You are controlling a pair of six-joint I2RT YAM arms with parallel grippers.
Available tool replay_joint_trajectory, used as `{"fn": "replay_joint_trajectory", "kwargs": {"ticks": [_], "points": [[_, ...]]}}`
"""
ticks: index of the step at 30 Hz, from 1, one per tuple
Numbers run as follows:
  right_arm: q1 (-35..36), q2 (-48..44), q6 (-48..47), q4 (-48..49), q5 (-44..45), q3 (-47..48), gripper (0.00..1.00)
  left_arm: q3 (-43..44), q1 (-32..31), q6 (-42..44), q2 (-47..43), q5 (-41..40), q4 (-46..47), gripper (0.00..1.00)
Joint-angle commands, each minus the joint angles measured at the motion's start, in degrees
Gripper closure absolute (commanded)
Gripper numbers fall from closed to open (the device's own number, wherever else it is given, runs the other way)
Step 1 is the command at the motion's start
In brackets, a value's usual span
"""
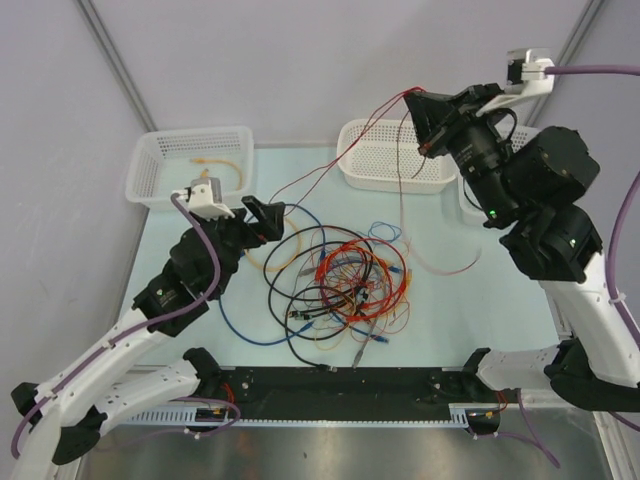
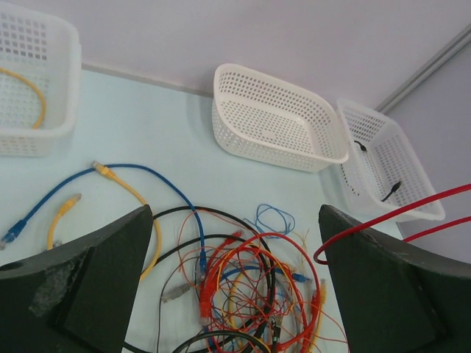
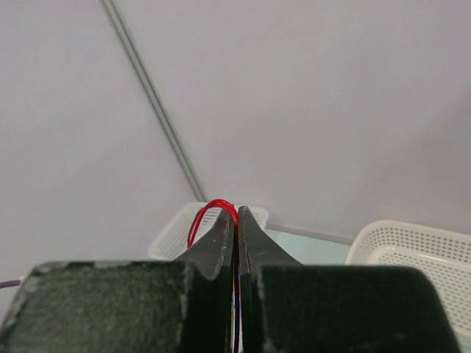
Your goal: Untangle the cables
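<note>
I see most of the cables (image 1: 340,285) in one loose tangle of red, orange, yellow, blue and black loops in the middle of the table (image 1: 480,300), between my two arms. One red cable (image 3: 215,201) runs up from around one finger of the left gripper to the right gripper (image 1: 425,125), which is raised over the middle basket (image 1: 350,160). Its fingers are clenched on that cable, and a small red loop pokes out above the tips. The left gripper (image 1: 268,218) is held well above the left edge of the tangle with its fingers spread wide, grasping nothing. A yellow cable (image 1: 225,165) lies in the left basket (image 1: 190,140). The third basket (image 2: 390,140), far right, seems to hold something thin and black, though I can't make it out.
</note>
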Motion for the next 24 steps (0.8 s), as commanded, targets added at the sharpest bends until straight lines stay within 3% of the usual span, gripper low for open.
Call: {"fn": "replay_joint_trajectory", "kwargs": {"ticks": [1, 7, 10, 17, 24], "points": [[-1.6, 3.9, -1.9, -2.8, 4.6, 3.0, 1.0, -2.9, 0.3, -6.2, -0.1, 0.0, -3.2, 0.01], [-12.9, 6.8, 6.6, -4.6, -1.6, 2.5, 1.0, -6.4, 0.8, -13.7, 0.2, -0.5, -14.0, 0.0], [-13.7, 6.7, 7.6, -4.2, -3.0, 0.2, 1.0, -5.7, 1.0, -10.4, -0.6, 3.6, -16.4, 0.01], [-13.7, 3.8, 9.6, -1.3, -3.3, -9.3, 1.0, -7.7, 1.0, 0.0, -10.4, 19.9, 0.6, 0.0], [-13.7, 3.1, 9.3, -1.5, -3.0, -12.1, 1.0, -1.1, 1.0, 0.3, -9.7, 31.2, 6.2, 0.0]]}}
